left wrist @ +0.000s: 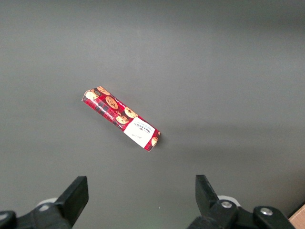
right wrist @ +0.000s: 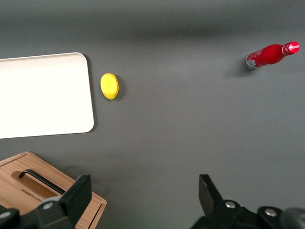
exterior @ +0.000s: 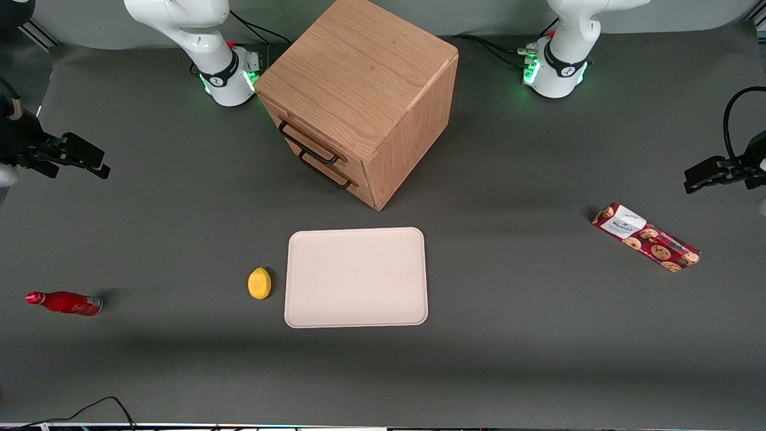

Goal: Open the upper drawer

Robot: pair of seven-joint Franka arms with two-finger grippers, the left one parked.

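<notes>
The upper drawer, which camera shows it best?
The front view: the upper drawer is shut, its black handle fully visible above the lower one. The right wrist view catches only a corner of the cabinet and one handle; the left wrist view shows none. The gripper, fingers open, hangs far toward the working arm's end.

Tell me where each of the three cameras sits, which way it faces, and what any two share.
Front view: high, facing both arms' bases across the table; shows the cabinet, upper drawer shut, tray, and the open gripper.
Right wrist view: looks down past the gripper's fingers at lemon, red bottle, tray and cabinet corner.
Left wrist view: looks down at the cookie box.
Shared: front and right wrist both show lemon, bottle, tray.
</notes>
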